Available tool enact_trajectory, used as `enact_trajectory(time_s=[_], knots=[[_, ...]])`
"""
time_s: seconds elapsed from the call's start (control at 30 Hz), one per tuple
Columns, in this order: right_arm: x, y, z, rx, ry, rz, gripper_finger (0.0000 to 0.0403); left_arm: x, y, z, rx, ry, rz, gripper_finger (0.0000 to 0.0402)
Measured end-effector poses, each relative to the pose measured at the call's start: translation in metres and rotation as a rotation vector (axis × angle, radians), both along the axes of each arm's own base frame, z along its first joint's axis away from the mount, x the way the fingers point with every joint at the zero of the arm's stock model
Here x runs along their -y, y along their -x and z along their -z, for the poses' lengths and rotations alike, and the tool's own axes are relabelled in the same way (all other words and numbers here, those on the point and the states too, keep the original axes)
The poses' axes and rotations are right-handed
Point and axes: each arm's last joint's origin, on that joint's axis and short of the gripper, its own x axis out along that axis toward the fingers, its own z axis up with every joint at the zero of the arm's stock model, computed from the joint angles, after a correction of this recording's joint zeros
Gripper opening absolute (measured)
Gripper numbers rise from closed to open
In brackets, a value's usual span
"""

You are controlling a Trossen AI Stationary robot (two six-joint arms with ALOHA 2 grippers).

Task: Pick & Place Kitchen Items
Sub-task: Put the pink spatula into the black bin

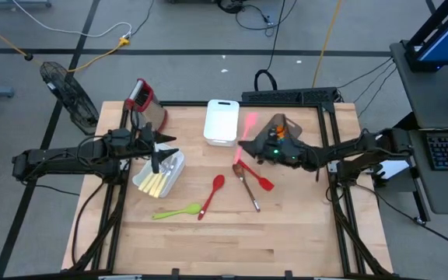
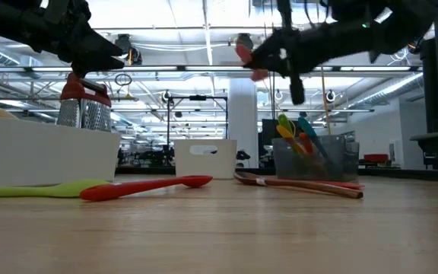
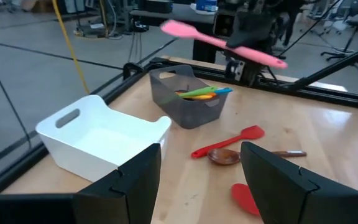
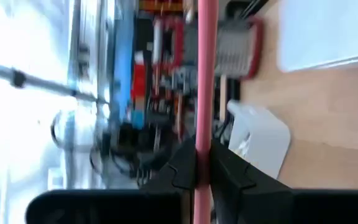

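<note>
— Where does the right gripper (image 1: pixel 249 145) sit?
— Above the table (image 1: pixel 286 233), a spatula (image 3: pixel 219 42) clamped between its jaws and sticking out past them, the utensil bin (image 3: pixel 191 102) just beside it.

— What lies under those jaws?
— A spoon (image 1: pixel 247 187) and another spatula (image 1: pixel 257 179), in a V on the boards, and a second spoon (image 1: pixel 212 193) toward the other arm.

— And the left gripper (image 1: pixel 160 148)?
— It hangs with jaws apart over a tray (image 1: pixel 142 180) of cutlery (image 1: pixel 162 175). The grater (image 1: pixel 142 99) stands behind it; the empty bin (image 1: pixel 222 122) lies between the two grippers.
</note>
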Motion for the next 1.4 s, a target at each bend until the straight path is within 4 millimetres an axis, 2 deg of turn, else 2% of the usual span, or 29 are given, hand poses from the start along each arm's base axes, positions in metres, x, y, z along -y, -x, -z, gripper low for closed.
enact_trajectory(time_s=[0.3, 0.53, 0.73, 1.07, 1.3, 1.4], knots=[[0.003, 0.048, 0.01, 0.12, -0.204, 0.155, 0.0017, -0.002, 0.0, 0.0, -0.014, -0.052, -0.041, 0.0228], [0.001, 0.074, 0.01, 0.223, -0.347, 0.135, 0.0017, -0.002, 0.001, 0.0, -0.014, -0.055, -0.064, 0.0228], [0.001, 0.093, 0.025, 0.258, -0.477, 0.136, 0.0018, -0.002, 0.001, 0.0, -0.012, -0.05, -0.07, 0.0228], [0.002, 0.113, 0.053, 0.243, -0.607, 0.156, 0.0019, -0.002, 0.001, 0.0, -0.011, -0.048, -0.071, 0.0228], [0.01, 0.12, 0.065, 0.221, -0.67, 0.136, 0.0024, -0.002, 0.001, 0.0, -0.012, -0.048, -0.071, 0.0228], [0.017, 0.123, 0.068, 0.224, -0.665, 0.182, 0.0024, -0.002, 0.001, 0.0, -0.012, -0.048, -0.071, 0.0228]])
